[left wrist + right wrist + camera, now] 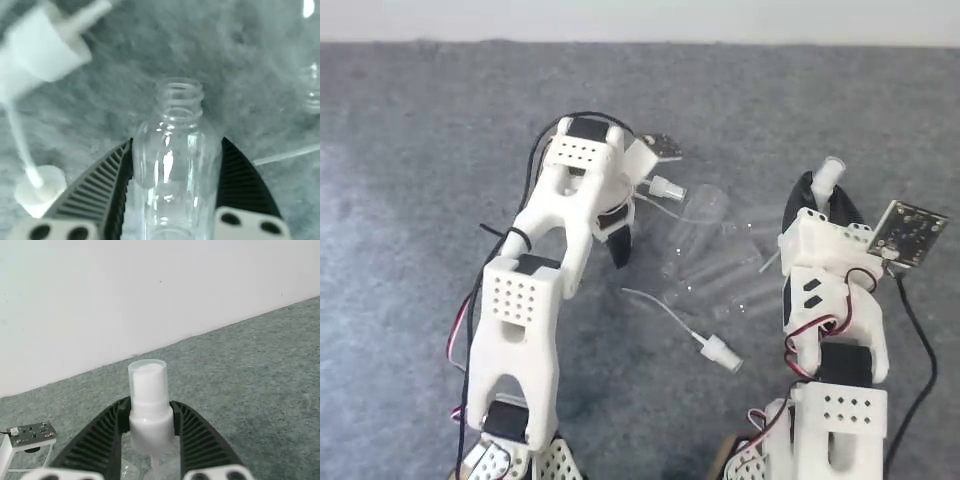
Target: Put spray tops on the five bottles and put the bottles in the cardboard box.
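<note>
My left gripper (176, 144) is part open around a clear bottle (175, 150) whose open neck (178, 93) points away over the grey carpet. A white spray top (45, 45) with a thin tube lies close beside it, and another white top (39, 189) sits near the tube's end. My right gripper (149, 407) is shut on a white spray top (148, 390) with a clear cap, held upright. In the high view the left gripper (618, 240) is left of a cluster of clear bottles (720, 262); the right gripper (828, 195) stands to their right.
A loose spray top (722, 352) with a curved tube lies on the carpet (420, 150) between the arms. Another spray top (666, 187) lies by the left arm's wrist. A pale wall (150, 290) rises behind the carpet's far edge.
</note>
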Controlling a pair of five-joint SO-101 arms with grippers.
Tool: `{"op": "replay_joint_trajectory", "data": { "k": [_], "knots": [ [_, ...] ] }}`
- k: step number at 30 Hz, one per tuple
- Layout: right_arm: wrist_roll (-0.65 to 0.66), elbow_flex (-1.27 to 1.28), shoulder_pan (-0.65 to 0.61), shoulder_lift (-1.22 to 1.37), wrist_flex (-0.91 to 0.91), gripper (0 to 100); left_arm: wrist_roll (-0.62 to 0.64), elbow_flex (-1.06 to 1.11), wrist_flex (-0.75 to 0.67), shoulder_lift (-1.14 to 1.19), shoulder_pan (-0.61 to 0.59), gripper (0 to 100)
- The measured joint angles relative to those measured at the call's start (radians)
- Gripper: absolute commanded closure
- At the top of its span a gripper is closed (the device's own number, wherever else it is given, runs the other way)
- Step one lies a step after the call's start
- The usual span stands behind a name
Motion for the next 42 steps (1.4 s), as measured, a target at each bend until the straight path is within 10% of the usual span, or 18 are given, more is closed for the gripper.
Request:
{"op": "replay_joint_trajectory", "data": {
  "k": [22, 42],
  "knots": [
    [0.0, 0.0, -0.017, 0.0, 0.0, 98.9, -0.12, 0.086, 0.0, -0.068, -0.015, 71],
    [0.0, 0.0, -0.017, 0.0, 0.0, 98.9, -0.081, 0.104, 0.0, -0.132, -0.009, 87]
  ]
}}
